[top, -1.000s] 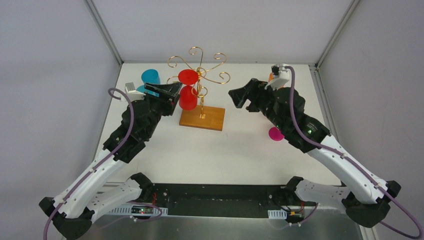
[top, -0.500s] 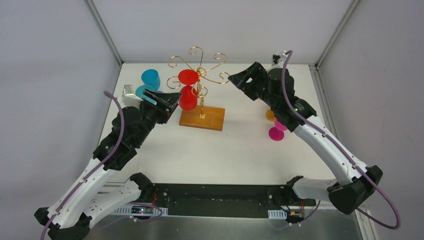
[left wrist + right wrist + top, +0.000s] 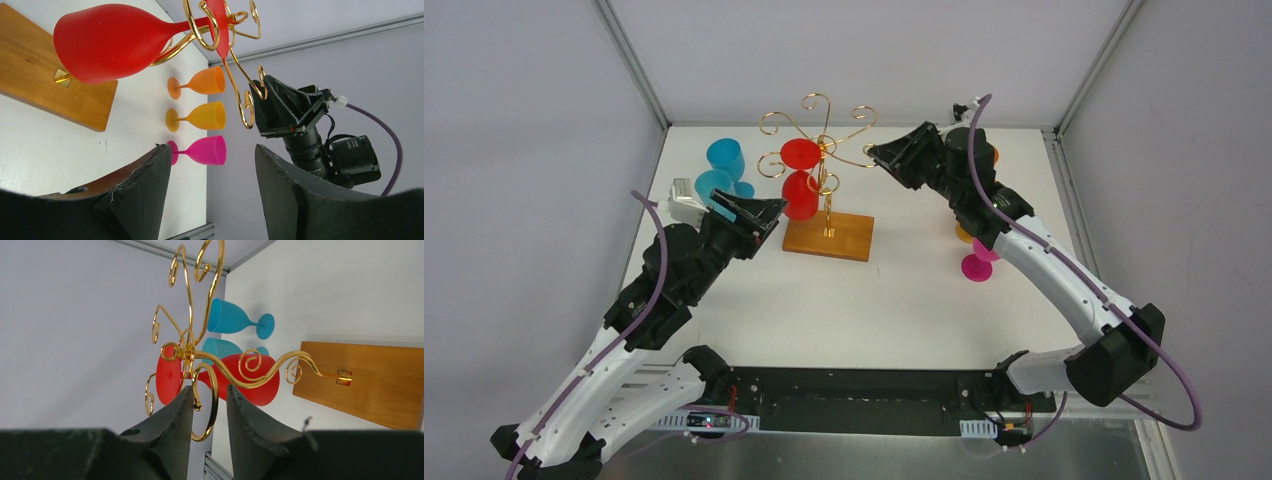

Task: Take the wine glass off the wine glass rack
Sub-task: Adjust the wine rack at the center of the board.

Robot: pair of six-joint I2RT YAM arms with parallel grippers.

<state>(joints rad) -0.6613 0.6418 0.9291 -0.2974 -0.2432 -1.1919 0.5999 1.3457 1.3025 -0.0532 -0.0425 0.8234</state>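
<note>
L gripper point(image 3: 211, 148) agape facing wine glass point(image 3: 110, 42), R gripper point(image 3: 210, 388) outstretched, barely parted astride rack point(image 3: 370, 385) scroll

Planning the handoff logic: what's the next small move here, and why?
Probably close the right gripper on the gold scroll arm that it straddles, to brace the wine glass rack. The open left gripper sits short of the red wine glass hanging on the rack.

No readable text, labels, brands or numbers on anything visible.
</note>
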